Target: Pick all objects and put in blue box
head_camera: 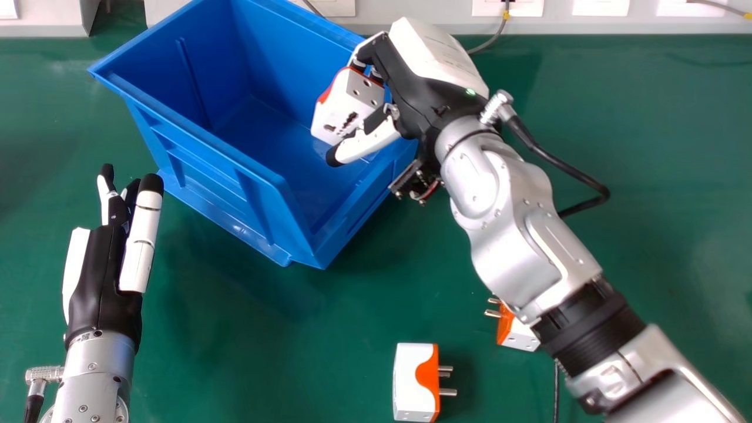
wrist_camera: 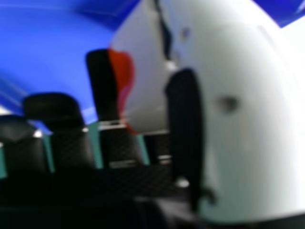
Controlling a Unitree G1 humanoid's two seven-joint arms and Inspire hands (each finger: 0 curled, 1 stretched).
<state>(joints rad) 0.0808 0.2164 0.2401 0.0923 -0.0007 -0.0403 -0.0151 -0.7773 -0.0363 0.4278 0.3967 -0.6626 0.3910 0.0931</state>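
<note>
Three white and orange plugs are here, and one of them is up in the air. The right hand [head_camera: 411, 88] has this held plug [head_camera: 361, 97] over the right part of the big blue box [head_camera: 264, 205]. Its fingers and thumb are clamped on the plug, with the fingers bent on the far side and the thumb on the near side. Little dark holes show on the plug's white face. In the right hand view, one dark fingertip [wrist_camera: 101, 83] is up against the orange part of the plug.

The box sits turned a bit on the green table [head_camera: 282, 352], toward the far left, with its top open.

The left hand [head_camera: 103, 276] is over on the left, near the box but apart from it. Its fingers are straight and point to the far side, with a gap between some of them, and they hold nothing.

The near plug [head_camera: 405, 382] lies on the table, with its metal pins pointing right. The half-hidden plug [head_camera: 520, 336] is farther right, partly under the right arm, and its pins point left. A thin black cord [head_camera: 556, 390] is just beside it, on its near side. White wall plates [head_camera: 600, 6] are along the far edge.
</note>
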